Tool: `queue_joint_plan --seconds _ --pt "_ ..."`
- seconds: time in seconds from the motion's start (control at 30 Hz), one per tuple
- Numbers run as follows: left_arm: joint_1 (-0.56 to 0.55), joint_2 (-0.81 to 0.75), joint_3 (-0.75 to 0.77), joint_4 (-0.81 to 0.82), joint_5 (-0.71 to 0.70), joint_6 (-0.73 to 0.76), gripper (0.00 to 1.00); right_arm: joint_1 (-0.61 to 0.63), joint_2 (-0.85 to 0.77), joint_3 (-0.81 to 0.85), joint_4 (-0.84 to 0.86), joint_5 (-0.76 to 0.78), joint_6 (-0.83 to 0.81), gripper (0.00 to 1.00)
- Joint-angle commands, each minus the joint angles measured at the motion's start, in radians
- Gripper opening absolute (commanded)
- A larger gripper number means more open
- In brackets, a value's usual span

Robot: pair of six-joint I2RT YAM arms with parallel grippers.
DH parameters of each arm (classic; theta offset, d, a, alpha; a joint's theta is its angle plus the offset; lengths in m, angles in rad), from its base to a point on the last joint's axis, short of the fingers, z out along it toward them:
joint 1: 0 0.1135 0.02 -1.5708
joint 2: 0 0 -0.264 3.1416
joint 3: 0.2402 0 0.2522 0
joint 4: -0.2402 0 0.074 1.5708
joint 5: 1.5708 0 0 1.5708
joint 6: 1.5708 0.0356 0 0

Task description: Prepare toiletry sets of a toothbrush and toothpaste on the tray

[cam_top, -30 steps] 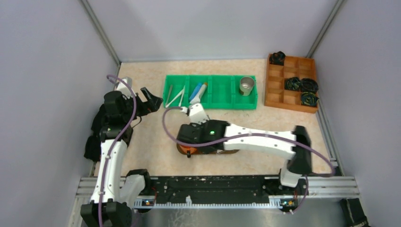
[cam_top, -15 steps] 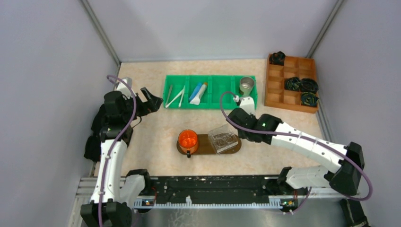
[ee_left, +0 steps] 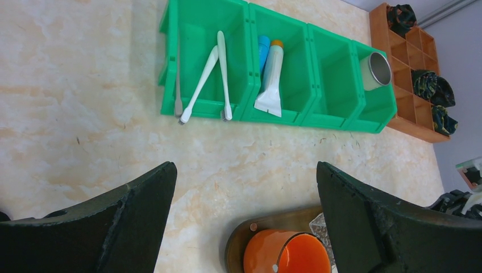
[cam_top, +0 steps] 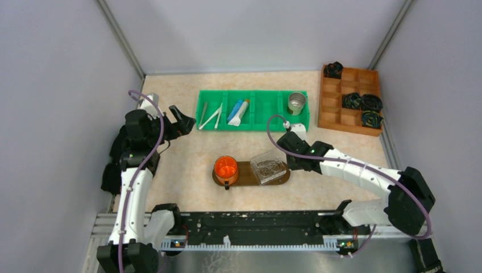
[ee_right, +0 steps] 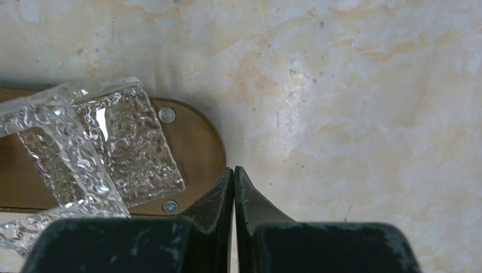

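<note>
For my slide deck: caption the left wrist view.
Open left tool faces a green bin of toothbrushes and toothpaste tubes; orange cup on the tray.

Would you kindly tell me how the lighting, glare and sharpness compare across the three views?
Top external: even, diffuse light, sharp throughout, with only faint shadows on the table. Left wrist: the green bin is crisp, while the left hand is dark and nearly featureless in the foreground. Right wrist: there is a bright glint on the clear textured dish; the right hand is equally dark.
</note>
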Motion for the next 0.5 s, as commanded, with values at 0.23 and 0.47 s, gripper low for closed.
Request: queue_joint_plan --seconds 0.23,0.47 --pt "0.005 -0.013 0.006 -0.008 -0.011 0.021 0.99 0.011 0.099 0.056 0.157 -0.111 -0.062 0.00" --pt "0.005 -0.004 -0.006 0.010 -0.005 0.013 0.99 0.088 0.097 0.065 0.138 -0.093 -0.035 0.00"
